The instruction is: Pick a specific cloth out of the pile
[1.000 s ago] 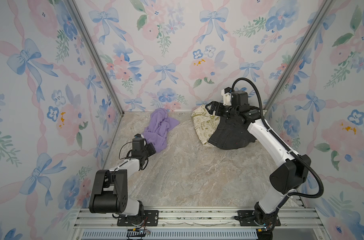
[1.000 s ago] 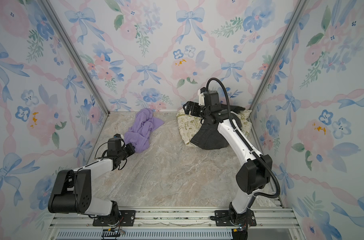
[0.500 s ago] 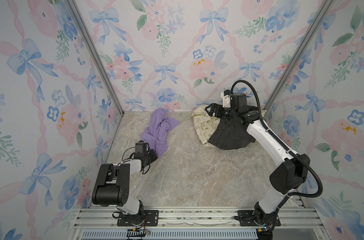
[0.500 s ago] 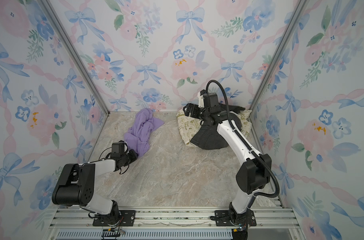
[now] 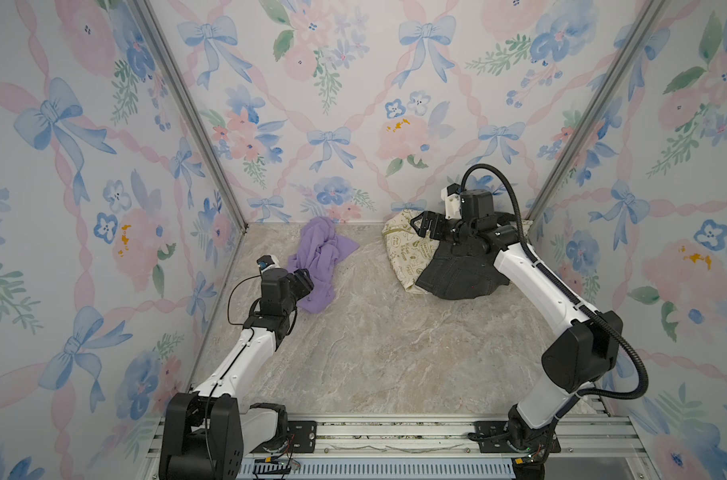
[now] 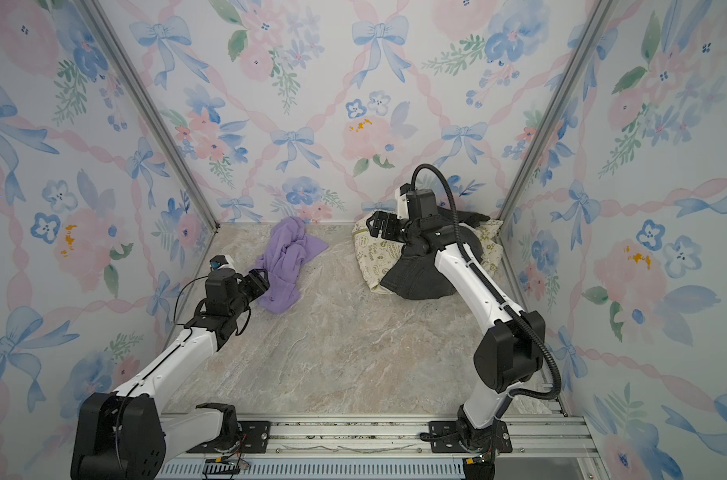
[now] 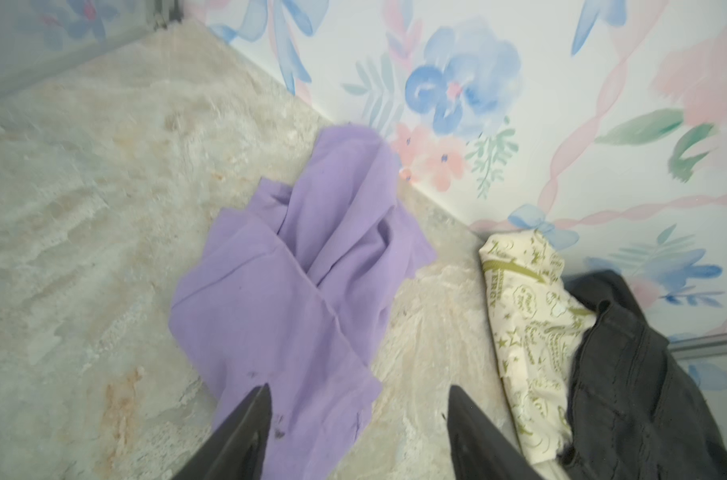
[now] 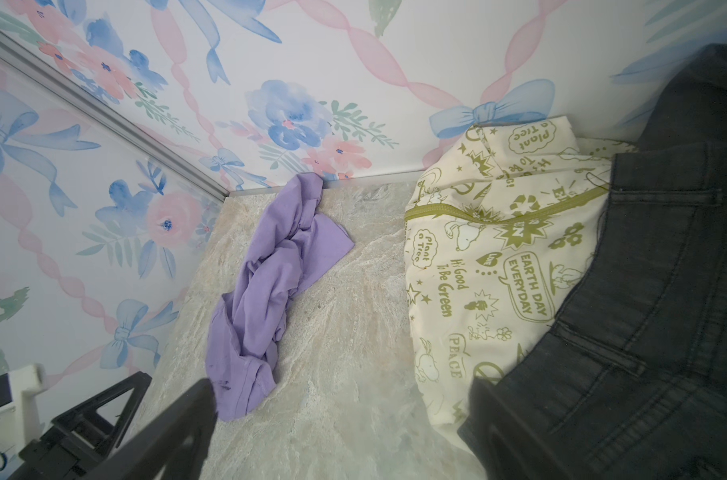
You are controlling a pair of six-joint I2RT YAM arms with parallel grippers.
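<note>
The cloth (image 5: 318, 266) (image 6: 285, 262) is a crumpled lavender garment lying on the marble table, running from the back wall toward the left arm. My left gripper (image 5: 301, 282) (image 6: 257, 282) stands open at its near end. In the left wrist view the left gripper (image 7: 359, 388) shows jaws wide apart, one finger over the cloth (image 7: 291, 282), nothing pinched. The pile sits at the back right: a dark grey denim garment (image 5: 457, 278) on a cream cloth with green print (image 5: 403, 249). My right gripper (image 5: 422, 226) (image 8: 343, 384) hovers open over the pile's left edge, holding nothing.
Floral walls close in the table on three sides, with metal corner posts (image 5: 187, 104). A strip of bare marble (image 5: 374, 257) separates the cloth from the pile. The arms' base rail (image 5: 395, 432) runs along the front edge.
My left gripper was shut on the cloth's near end and has opened, letting it drop onto the table. The cloth's near end now lies slightly nearer the front. The right arm barely moved.
</note>
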